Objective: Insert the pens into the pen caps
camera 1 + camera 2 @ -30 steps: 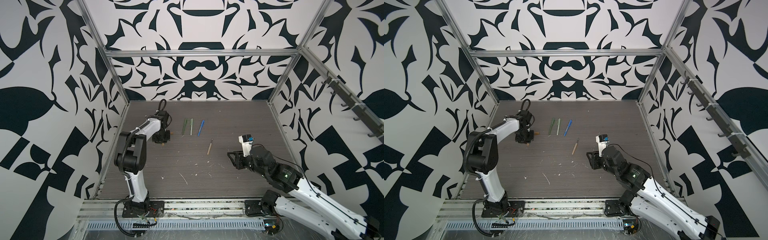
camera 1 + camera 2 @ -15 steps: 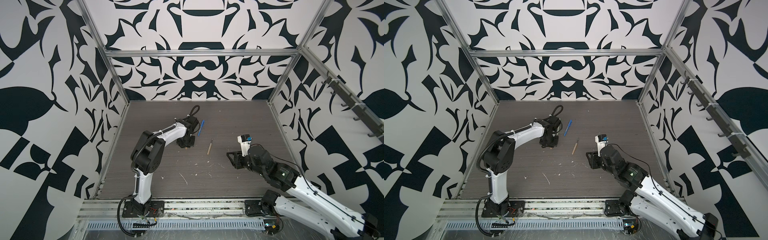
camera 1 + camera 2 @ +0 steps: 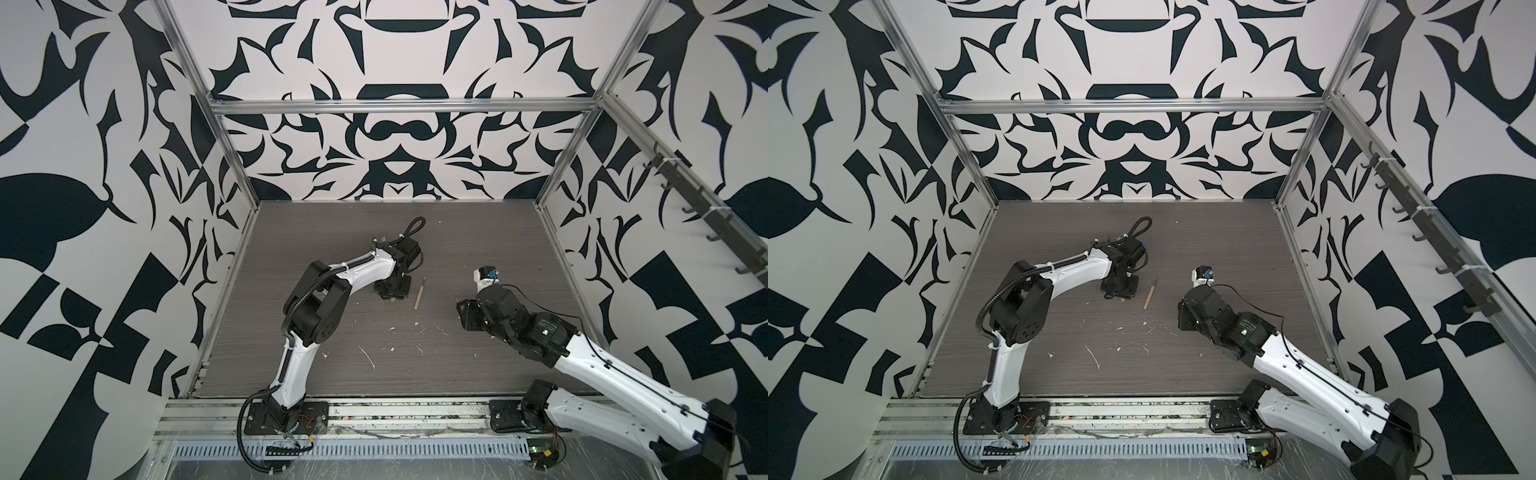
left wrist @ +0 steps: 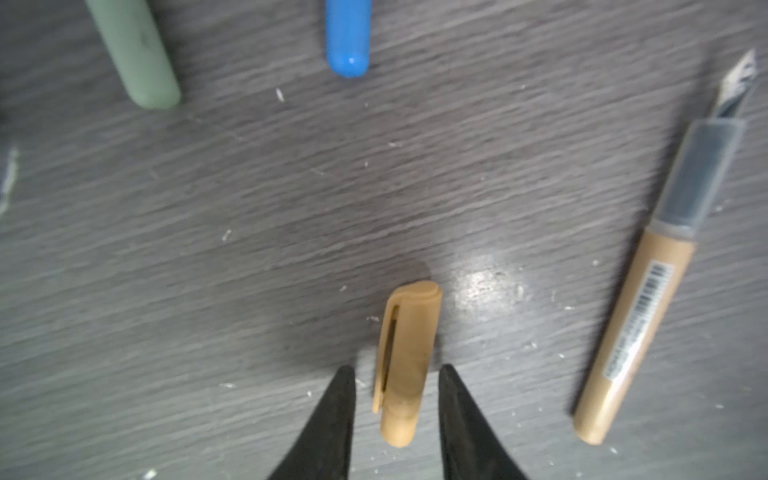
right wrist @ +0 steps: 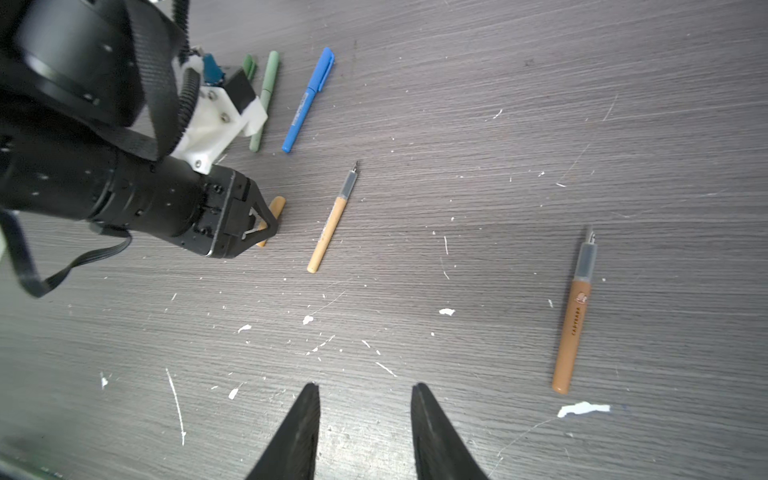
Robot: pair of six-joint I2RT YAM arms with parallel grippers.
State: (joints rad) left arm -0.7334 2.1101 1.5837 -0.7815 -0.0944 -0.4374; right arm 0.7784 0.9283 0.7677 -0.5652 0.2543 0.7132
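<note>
In both top views the left arm is reaching out over the middle of the worktop (image 3: 332,374), its left gripper (image 3: 392,291) pointing straight down onto the surface. The tan pen (image 3: 419,293) is lying just beside it, on the side toward the right edge, uncapped. The right gripper (image 3: 466,316) is held well up nearer the right edge, well apart from the pen.

In the left wrist view the black fingers (image 4: 338,407) are standing apart with the tan cap (image 4: 405,365) lying flat on the worktop between them, a thin gap showing on each side, so the cap is released rather than pinched. The tan pen (image 4: 636,299) is lying near it, nib bare. The ends of the blue pen (image 4: 348,37) and the pale green pen (image 4: 137,54) are showing further off.

In the right wrist view the right gripper's fingers (image 5: 303,428) are spread over bare worktop, grasping nothing. The orange-brown pen (image 5: 571,324) is lying uncapped off to one side, white flecks (image 5: 584,409) scattered about. The blue, pale green and dark green pen (image 5: 248,66) are lying close together beyond the left arm, the blue one wearing its cap
</note>
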